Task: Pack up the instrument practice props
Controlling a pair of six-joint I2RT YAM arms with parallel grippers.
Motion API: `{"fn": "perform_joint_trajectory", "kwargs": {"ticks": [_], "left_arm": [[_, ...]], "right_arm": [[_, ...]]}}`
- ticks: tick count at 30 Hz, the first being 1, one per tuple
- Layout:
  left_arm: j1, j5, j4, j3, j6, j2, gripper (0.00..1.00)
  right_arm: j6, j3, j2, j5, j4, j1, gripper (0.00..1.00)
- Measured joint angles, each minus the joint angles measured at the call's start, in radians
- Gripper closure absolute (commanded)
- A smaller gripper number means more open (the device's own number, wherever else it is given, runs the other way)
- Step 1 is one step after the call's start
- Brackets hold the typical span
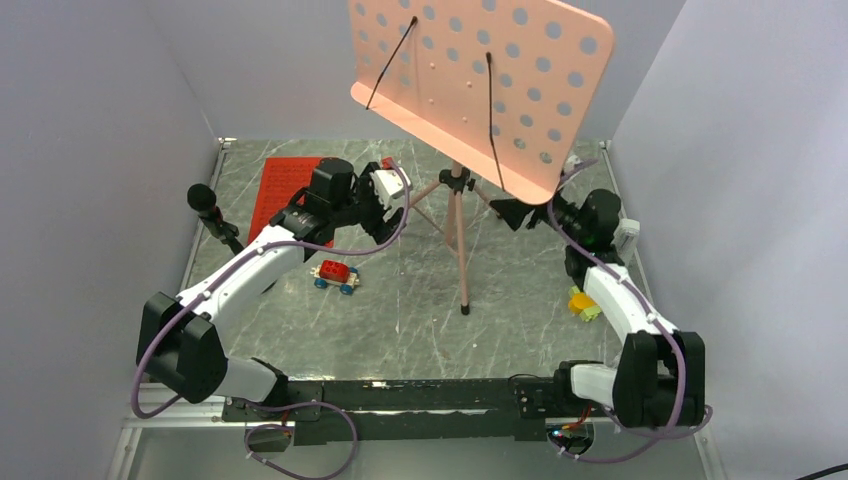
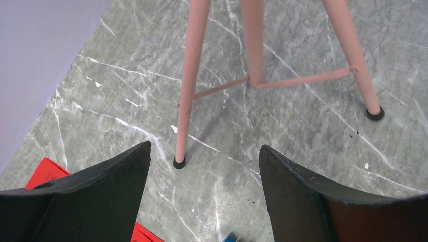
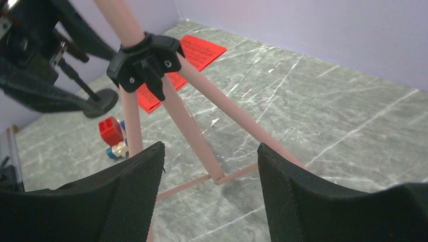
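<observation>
The salmon-pink music stand (image 1: 480, 80) stands upright mid-table on its tripod legs (image 1: 458, 235). The red sheet of notes (image 1: 285, 188) lies flat at the back left. My left gripper (image 1: 388, 205) is open and empty, just left of the tripod; in the left wrist view (image 2: 204, 166) a leg's foot (image 2: 178, 162) sits between its fingertips and the red sheet (image 2: 45, 174) shows by the left finger. My right gripper (image 1: 503, 213) is open and empty, just right of the tripod; in the right wrist view (image 3: 209, 151) it faces the legs (image 3: 194, 136) below the black hub (image 3: 144, 63). The metronome and clear stick cannot be made out.
A red toy car with blue wheels (image 1: 335, 273) sits in front of the left arm and also shows in the right wrist view (image 3: 113, 135). A black microphone on a small stand (image 1: 207, 203) is at the left. A yellow-green object (image 1: 583, 303) lies by the right arm. Walls close three sides.
</observation>
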Motion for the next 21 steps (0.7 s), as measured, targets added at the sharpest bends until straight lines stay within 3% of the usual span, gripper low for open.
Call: {"fn": "perform_joint_trajectory", "kwargs": {"ticks": [6, 12, 21], "left_arm": [[-0.023, -0.001, -0.014, 0.000, -0.006, 0.008, 0.18], [-0.054, 0.002, -0.023, 0.023, -0.034, 0.040, 0.19], [-0.060, 0.072, 0.238, 0.034, -0.139, 0.025, 0.17]], "right_arm": [[-0.190, -0.151, -0.071, 0.024, 0.085, 0.111, 0.27], [-0.295, -0.154, -0.072, 0.053, 0.097, 0.108, 0.28], [-0.482, -0.170, -0.267, 0.106, -0.212, 0.101, 0.29]]}}
